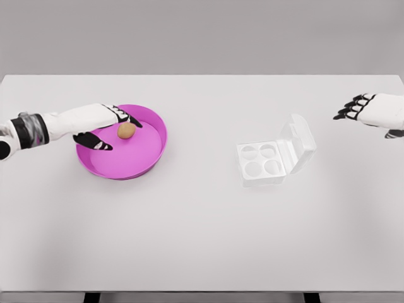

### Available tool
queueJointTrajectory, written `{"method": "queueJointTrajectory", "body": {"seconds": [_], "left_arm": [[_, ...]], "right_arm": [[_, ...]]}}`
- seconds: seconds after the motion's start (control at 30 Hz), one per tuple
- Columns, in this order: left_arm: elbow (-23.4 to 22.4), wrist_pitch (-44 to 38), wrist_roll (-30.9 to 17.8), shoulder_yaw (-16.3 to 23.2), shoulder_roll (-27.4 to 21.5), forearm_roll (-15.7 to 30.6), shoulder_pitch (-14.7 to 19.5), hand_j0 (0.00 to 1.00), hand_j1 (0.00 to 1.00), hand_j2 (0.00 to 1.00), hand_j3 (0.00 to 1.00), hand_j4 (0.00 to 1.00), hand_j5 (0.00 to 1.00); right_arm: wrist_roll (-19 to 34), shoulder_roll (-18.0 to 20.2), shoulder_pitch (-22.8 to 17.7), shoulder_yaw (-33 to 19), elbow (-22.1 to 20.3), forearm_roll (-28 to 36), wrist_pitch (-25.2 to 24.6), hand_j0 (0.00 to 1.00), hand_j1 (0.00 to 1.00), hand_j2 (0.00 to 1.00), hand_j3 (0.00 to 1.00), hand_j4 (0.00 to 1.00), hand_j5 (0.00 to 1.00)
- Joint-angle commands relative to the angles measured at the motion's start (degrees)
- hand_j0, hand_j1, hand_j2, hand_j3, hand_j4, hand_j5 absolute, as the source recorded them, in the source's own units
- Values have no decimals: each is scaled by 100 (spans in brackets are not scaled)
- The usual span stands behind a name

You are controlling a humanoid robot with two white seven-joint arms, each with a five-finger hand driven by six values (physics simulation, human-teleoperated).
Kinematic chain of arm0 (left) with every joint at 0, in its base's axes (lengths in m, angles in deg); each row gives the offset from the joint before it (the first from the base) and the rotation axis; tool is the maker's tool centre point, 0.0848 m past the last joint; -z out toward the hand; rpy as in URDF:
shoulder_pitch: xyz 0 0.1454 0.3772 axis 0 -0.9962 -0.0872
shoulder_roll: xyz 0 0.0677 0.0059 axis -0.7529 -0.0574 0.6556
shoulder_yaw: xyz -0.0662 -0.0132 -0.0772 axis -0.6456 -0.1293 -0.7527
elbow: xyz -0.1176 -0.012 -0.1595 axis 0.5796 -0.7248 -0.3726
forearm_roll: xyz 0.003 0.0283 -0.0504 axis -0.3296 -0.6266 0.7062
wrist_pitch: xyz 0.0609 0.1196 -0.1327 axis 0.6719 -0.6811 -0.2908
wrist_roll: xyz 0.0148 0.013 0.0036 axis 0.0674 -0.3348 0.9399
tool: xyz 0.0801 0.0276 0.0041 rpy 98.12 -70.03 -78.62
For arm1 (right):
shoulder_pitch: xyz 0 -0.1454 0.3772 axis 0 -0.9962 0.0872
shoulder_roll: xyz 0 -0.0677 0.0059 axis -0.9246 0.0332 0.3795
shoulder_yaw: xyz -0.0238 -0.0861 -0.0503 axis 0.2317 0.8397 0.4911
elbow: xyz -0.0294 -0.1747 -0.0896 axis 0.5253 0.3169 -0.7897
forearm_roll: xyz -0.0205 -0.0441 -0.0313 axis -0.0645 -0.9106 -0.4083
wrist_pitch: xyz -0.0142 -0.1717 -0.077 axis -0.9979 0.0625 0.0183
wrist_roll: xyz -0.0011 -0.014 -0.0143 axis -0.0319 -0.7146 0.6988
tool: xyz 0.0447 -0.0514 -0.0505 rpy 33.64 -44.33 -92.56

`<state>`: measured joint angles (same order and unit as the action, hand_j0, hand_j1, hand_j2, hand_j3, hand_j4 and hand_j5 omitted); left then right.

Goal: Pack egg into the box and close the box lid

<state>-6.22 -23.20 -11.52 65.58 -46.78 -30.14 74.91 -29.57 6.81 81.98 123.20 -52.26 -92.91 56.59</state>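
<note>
While the egg (126,130) sat in the pink bowl (154,148) at left of frame, the left hand (108,129) bracketed it, fingers spread, gripping nothing; box (260,162) well right, lid up.

A small tan-brown egg (126,130) lay in the far half of a shallow, round magenta bowl (146,163) on the left part of the white table, lying between the spread thumb and fingers of the left hand (108,129), though contact could not be judged. Well apart to the right stood the clear plastic egg box (276,153), its lid swung open and tilted up on the right side. Its base showed four round cups, all unfilled.
</note>
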Motion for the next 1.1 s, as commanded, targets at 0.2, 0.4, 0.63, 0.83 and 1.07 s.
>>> {"method": "queueJointTrajectory", "body": {"seconds": [0.2,0.4,0.63,0.83,1.07], "left_arm": [[-252,-16,2,-2,112,-39,61,80,80,80,80,80,80],[-252,-16,2,-19,112,-39,70,82,82,82,82,82,82],[-410,-16,2,-19,174,-47,149,82,82,82,82,82,82],[-489,-16,2,-19,244,-47,158,82,82,82,82,82,82],[-753,-16,2,-10,367,-91,255,82,82,82,82,82,82]], "right_arm": [[18,24,-246,-42,-80,121,-3,100,100,100,100,100,100],[18,42,-246,-33,-54,121,-3,100,100,100,100,100,100],[45,95,-351,-16,-54,59,-3,100,100,100,100,100,100],[45,86,-404,-16,-89,77,-3,100,100,100,100,100,100],[36,51,-404,-7,-89,103,-3,100,100,100,100,100,100]]}}
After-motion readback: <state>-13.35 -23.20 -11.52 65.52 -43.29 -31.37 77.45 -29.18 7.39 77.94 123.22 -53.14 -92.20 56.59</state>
